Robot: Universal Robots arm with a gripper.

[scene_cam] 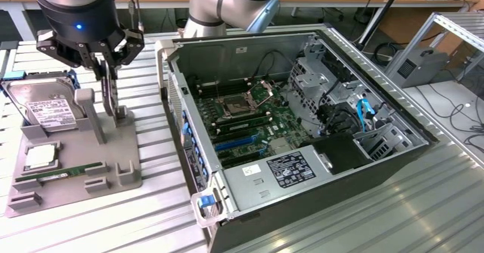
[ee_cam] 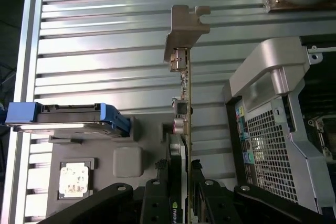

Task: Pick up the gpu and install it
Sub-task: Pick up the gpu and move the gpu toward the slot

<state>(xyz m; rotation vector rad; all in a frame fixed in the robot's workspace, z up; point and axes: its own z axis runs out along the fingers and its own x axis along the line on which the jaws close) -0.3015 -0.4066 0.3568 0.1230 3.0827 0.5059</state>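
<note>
Over the grey parts holder (scene_cam: 113, 145), at the exterior view's left, the gripper (scene_cam: 111, 66) is seen pointing down at a tilt, and the gpu (scene_cam: 112, 97) is caught between its fingers. From the wrist view the gripper (ee_cam: 185, 182) is shown with a black finger laid against each face of the gpu (ee_cam: 185, 103), no gap visible on either side, so the card is pinched rather than merely straddled. The card is presented edge-on: thin, flat and dark, with small components standing off one face and a green logo glimpsed near the fingers. At its far end a narrow silver bracket (ee_cam: 184, 32) is carried, notched at the tip and wider than the board itself.

In the exterior view the gpu is held upright on its long edge, just beside the holder's tall grey post (scene_cam: 89, 114). Whether its lower edge rests in the holder (ee_cam: 126, 161) or is clear of it cannot be told.

Elsewhere on the holder, a silver hard drive (scene_cam: 45, 108) with a white label is propped at a tilt, a square processor (scene_cam: 39, 157) is seated in a recess, and a slim green memory stick (scene_cam: 72, 171) is stood on its long edge. The hard drive (ee_cam: 68, 119) and processor (ee_cam: 73, 179) are picked up by the wrist camera too.

Well apart, towards the exterior view's right, an open computer case (scene_cam: 242, 54) is laid on its side on the slatted metal table (scene_cam: 378, 219), its green motherboard (scene_cam: 250, 111) exposed.
</note>
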